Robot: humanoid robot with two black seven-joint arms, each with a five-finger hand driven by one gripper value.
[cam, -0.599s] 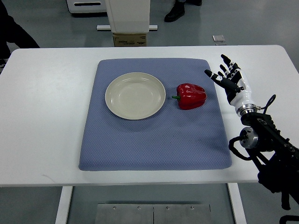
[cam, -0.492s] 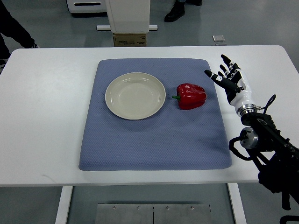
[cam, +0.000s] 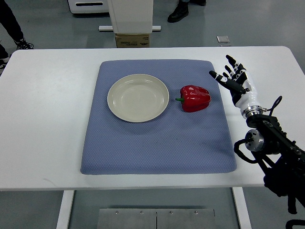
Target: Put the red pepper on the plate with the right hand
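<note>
One glossy red bell pepper point(cam: 194, 98) is all I've got to move here, and it's lying on its side on the padded blue-grey fabric mat point(cam: 157, 148), just right of the round cream ceramic plate point(cam: 137, 98), close but not touching, stem pointing at the plate. My right hand point(cam: 236, 83) is out past the mat's right edge over the white bench point(cam: 47, 95), fingers spread wide, holding nothing. So I'd say I'm at the very start, the reach hasn't really got anywhere. Next up I'd guess: swing left over the pepper, come down, wrap the fingers around its body, then a short hop left onto the plate. That rounded, shiny skin might slip. My left arm isn't in shot at all, and my right forearm gets cut off at the bottom right corner. Somebody's shoes show at the top edge.
</note>
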